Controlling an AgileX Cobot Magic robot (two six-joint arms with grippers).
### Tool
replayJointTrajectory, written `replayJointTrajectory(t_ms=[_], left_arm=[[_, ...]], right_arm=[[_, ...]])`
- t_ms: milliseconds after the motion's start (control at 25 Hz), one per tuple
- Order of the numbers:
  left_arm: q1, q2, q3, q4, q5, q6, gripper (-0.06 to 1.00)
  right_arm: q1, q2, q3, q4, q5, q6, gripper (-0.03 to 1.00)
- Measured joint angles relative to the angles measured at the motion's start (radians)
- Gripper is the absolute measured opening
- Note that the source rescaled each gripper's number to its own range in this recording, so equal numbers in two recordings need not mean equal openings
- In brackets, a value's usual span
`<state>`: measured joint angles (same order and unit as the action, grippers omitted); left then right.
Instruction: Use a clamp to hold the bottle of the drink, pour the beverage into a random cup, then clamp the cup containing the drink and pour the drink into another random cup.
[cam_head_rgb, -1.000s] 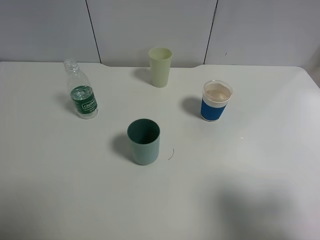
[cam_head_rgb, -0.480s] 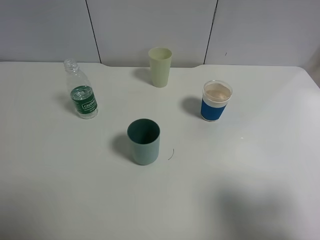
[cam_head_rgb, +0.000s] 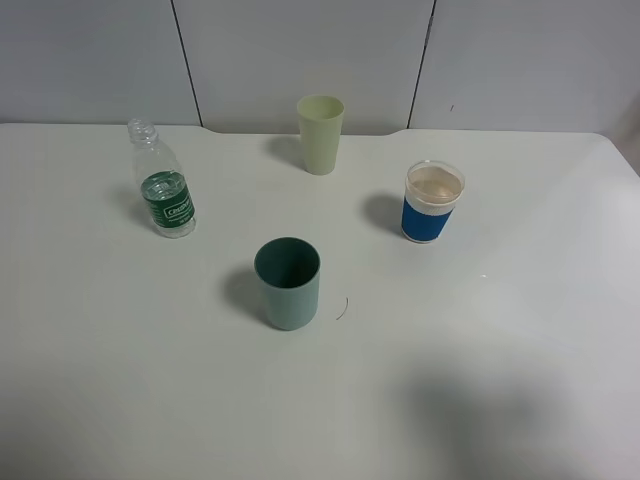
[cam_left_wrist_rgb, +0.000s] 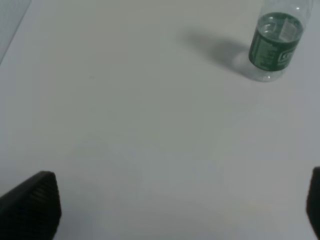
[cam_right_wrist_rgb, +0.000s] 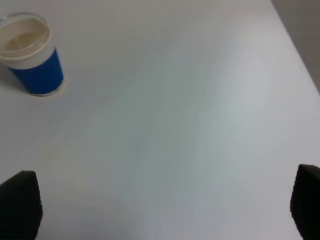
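Observation:
A small clear bottle (cam_head_rgb: 163, 186) with a green label and no cap stands upright at the table's left, holding clear liquid; the left wrist view shows the bottle (cam_left_wrist_rgb: 276, 44) well ahead of my open left gripper (cam_left_wrist_rgb: 175, 210). The dark teal cup (cam_head_rgb: 288, 283) stands near the middle front. A blue-banded white cup (cam_head_rgb: 432, 203) stands at the right, seen as the blue-banded cup (cam_right_wrist_rgb: 32, 56) far ahead of my open right gripper (cam_right_wrist_rgb: 165, 210). Neither arm shows in the exterior high view. Both pairs of fingers hold nothing.
A taller pale yellow-green cup (cam_head_rgb: 320, 134) stands at the back centre near the wall. A thin dark curl (cam_head_rgb: 343, 308) lies on the white table (cam_head_rgb: 520, 330) beside the teal cup. The table's right edge (cam_right_wrist_rgb: 295, 50) runs close to the right gripper.
The cups and bottle stay put. The soft shadow at the table's front right has shifted slightly leftward.

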<state>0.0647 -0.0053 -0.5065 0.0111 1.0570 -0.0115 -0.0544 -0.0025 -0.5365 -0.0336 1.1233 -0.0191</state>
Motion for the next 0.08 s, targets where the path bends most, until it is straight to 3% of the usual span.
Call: replayJointTrajectory(t_ms=[80], left_arm=[[0.0,0.0,0.0,0.0,0.0,0.0,1.0]], right_arm=[[0.0,0.0,0.001,0.021,0.0,0.001,1.0]])
